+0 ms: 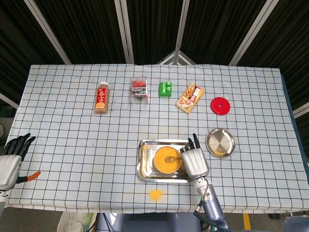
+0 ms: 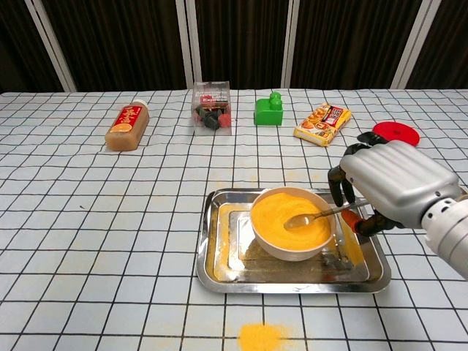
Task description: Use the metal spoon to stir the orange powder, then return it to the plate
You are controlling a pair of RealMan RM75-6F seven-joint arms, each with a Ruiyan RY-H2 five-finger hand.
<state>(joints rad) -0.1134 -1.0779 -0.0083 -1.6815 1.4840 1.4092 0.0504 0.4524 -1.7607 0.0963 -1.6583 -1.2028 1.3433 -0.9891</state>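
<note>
Chest view, lower centre of the frame: a white round bowl of orange powder (image 2: 292, 222) sits inside a rectangular shiny metal tray (image 2: 218, 265) on the checked tablecloth (image 2: 110, 219). The metal spoon (image 2: 313, 216) lies with its bowl in the powder and its handle reaching right over the rim into the right hand (image 2: 387, 184), whose fingers are clamped on the handle at the right of the frame. Below the tray, near the bottom edge, a small spill of orange powder (image 2: 262, 336) lies on the cloth.

In the head view the round silver metal plate (image 1: 220, 142) rests right of centre, just beside the tray and apart from the spoon. The left hand (image 1: 10, 159) hangs at the lower left edge, off the table, its dark fingers (image 1: 18, 143) apart and holding nothing.

Along the upper part of the frame stand a brown drink bottle with an orange label (image 1: 101, 97), a clear box with red contents (image 1: 139, 89), a green toy block (image 1: 165, 89), an orange snack packet (image 1: 189, 97) and a red round lid (image 1: 220, 105).
</note>
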